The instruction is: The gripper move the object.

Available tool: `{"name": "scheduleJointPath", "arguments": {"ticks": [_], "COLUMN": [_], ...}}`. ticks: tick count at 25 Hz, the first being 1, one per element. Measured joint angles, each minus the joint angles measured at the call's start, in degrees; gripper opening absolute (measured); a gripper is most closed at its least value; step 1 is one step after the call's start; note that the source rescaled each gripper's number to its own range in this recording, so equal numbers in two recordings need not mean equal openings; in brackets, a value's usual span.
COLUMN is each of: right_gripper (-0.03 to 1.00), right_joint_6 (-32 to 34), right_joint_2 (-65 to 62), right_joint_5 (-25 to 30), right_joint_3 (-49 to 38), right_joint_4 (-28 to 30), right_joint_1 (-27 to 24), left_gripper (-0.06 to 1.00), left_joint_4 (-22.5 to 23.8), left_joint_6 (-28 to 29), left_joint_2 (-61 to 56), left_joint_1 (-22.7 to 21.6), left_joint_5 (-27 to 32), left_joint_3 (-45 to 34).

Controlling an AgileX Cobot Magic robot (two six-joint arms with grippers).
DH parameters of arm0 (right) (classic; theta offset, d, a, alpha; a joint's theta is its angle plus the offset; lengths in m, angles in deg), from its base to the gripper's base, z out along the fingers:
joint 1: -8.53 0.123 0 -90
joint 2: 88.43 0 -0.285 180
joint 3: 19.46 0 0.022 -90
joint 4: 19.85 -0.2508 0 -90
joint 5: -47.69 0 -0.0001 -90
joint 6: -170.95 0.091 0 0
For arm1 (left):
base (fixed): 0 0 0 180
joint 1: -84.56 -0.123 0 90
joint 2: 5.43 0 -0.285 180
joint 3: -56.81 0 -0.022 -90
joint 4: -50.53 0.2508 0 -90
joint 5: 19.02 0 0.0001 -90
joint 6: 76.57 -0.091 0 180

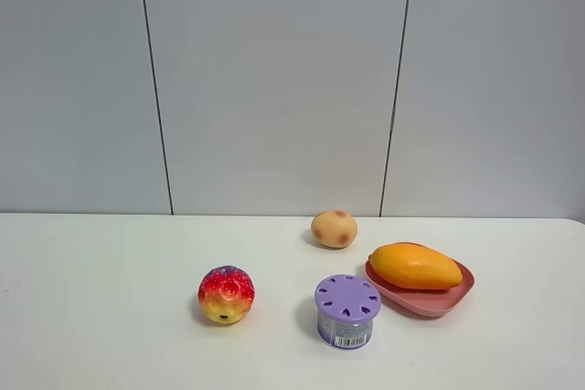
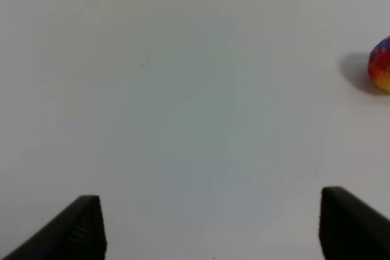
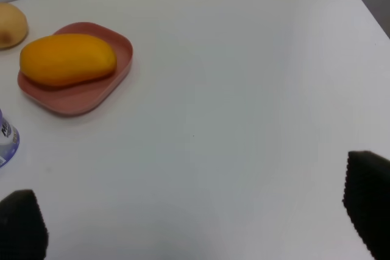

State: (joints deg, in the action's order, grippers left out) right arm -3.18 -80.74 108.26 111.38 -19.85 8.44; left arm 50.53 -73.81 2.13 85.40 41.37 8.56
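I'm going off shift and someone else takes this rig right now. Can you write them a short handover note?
Left gripper: partly open, empty, over bare table; strawberry-like ball off to one side.
Right gripper: open, empty, some way from the mango.
Mango lies on the pink tray, with the potato-like ball behind and the purple-lidded can in front-left.
Done: no grasp yet.
Left: reach the mango, probably with the right gripper, grip it and move it.

Left gripper [image 2: 210, 226]: only partly open, black fingertips [image 2: 79, 229] at both lower corners of its wrist view, hanging over bare table [image 2: 195, 89] and holding nothing. Right gripper [image 3: 195, 223]: parted wide, dark fingertips [image 3: 365, 202] far apart, nothing between them, hovering above the table. Neither arm visible from the exterior high camera.
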Motion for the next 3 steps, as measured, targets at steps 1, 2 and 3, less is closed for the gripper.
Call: {"name": "scheduleJointPath", "arguments": {"ticks": [1,2,3], "right_gripper": [1.00,1.00,1.00], "right_joint_6": [0.00,0.00,0.00], "right_joint_2": [0.00,0.00,0.00], "right_joint_5": [0.00,0.00,0.00], "right_joint_3": [0.00,0.00,0.00], "right_joint_4": [0.00,0.00,0.00], "right_joint_1": [0.00,0.00,0.00], "left_gripper": [0.18,0.18,0.18], "left_joint_4": [0.00,0.00,0.00], "left_joint_6": [0.00,0.00,0.00], "left_joint_2": [0.00,0.00,0.00], "left_joint_1": [0.00,0.00,0.00], "left_joint_5": [0.00,0.00,0.00], "left_joint_3": [0.00,0.00,0.00]}}
